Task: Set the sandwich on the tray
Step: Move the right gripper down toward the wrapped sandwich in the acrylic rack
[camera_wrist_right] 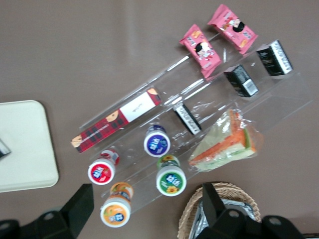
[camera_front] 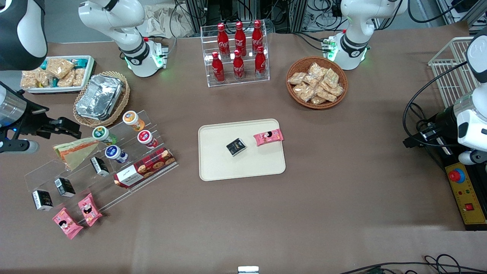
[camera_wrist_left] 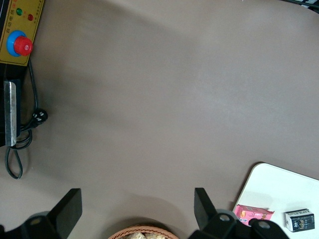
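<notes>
Your gripper (camera_front: 74,131) hovers with jaws spread, at ten o'clock from the sandwich (camera_front: 76,149) on the clear stepped rack (camera_front: 101,167). Expect it light, squashy, slippery-wrapped: pinch gently across the bread faces. The tray (camera_front: 213,167) awaits.

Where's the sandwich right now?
The sandwich lies on the clear display stand toward the working arm's end of the table, beside the green-lidded cup, with the open gripper nearby.
</notes>
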Controlling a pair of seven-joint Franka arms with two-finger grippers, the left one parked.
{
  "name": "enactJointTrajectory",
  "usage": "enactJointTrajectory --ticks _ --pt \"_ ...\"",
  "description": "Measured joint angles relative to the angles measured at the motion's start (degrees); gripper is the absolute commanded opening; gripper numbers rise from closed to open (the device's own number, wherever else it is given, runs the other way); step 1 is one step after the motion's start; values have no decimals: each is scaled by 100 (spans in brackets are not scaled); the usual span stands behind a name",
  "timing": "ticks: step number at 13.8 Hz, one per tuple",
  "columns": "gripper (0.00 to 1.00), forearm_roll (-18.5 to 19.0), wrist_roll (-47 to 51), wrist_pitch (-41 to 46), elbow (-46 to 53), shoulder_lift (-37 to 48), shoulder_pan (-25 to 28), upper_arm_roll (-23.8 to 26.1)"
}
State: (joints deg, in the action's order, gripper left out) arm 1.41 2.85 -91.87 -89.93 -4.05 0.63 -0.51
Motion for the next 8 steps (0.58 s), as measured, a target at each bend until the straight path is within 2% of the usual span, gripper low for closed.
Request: enactJointTrajectory --ticks 8 --pt "97 29 10 0 -29 -150 -315 -36"
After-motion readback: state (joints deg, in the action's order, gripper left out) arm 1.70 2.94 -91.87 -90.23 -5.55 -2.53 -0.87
